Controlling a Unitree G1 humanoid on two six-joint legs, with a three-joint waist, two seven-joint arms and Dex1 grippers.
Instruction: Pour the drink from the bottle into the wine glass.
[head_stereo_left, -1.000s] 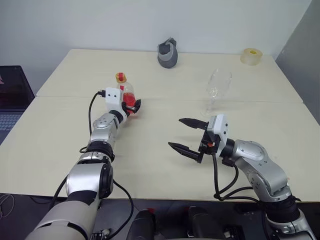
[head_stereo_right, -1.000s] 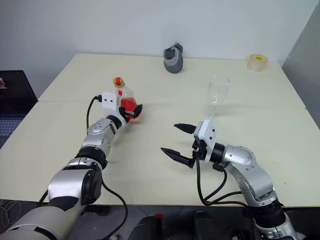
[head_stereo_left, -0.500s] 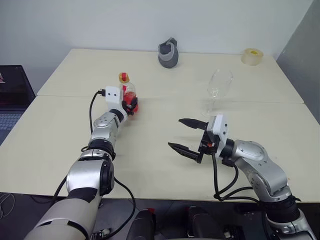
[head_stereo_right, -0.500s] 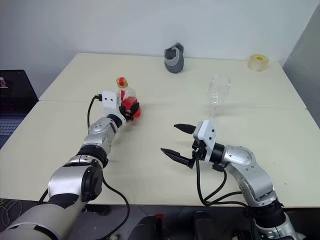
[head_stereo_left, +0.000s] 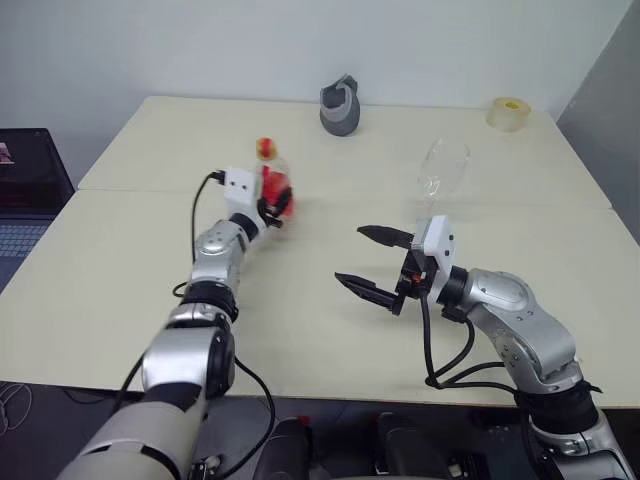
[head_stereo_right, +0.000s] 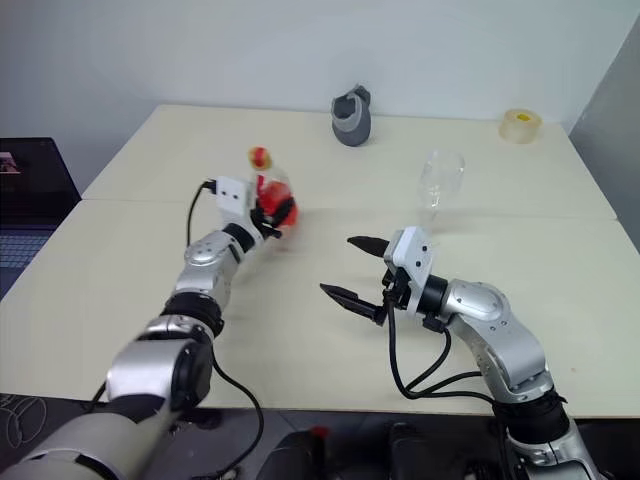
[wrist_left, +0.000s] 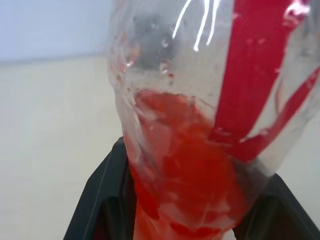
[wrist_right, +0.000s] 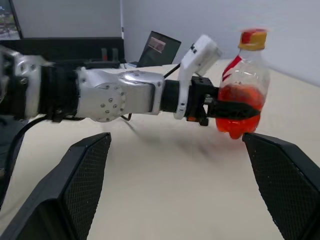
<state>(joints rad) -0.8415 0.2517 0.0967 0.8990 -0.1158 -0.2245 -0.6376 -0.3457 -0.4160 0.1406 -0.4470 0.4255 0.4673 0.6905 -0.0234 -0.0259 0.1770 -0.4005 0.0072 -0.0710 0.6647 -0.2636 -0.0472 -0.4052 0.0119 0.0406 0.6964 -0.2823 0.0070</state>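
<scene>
The bottle (head_stereo_left: 273, 183) is small and clear, with a yellowish top and a red label. It stands nearly upright left of the table's middle, with the red drink (wrist_left: 185, 165) in its lower half. My left gripper (head_stereo_left: 279, 206) is shut on the bottle's lower body, and its black fingers (wrist_left: 100, 200) press both sides. The right wrist view shows the held bottle (wrist_right: 243, 95) from the side. The empty wine glass (head_stereo_left: 438, 182) stands upright to the right, well apart from the bottle. My right gripper (head_stereo_left: 350, 255) hovers open and empty just in front of the glass, pointing left.
A grey container (head_stereo_left: 338, 106) stands at the back centre and a tape roll (head_stereo_left: 508, 112) at the back right corner. A laptop (head_stereo_left: 28, 185) sits beyond the table's left edge. A seam (head_stereo_left: 520, 205) crosses the tabletop behind the glass.
My left gripper has closed on the bottle and carried it to the right, toward the wine glass. The right gripper has stayed open in about the same place.
</scene>
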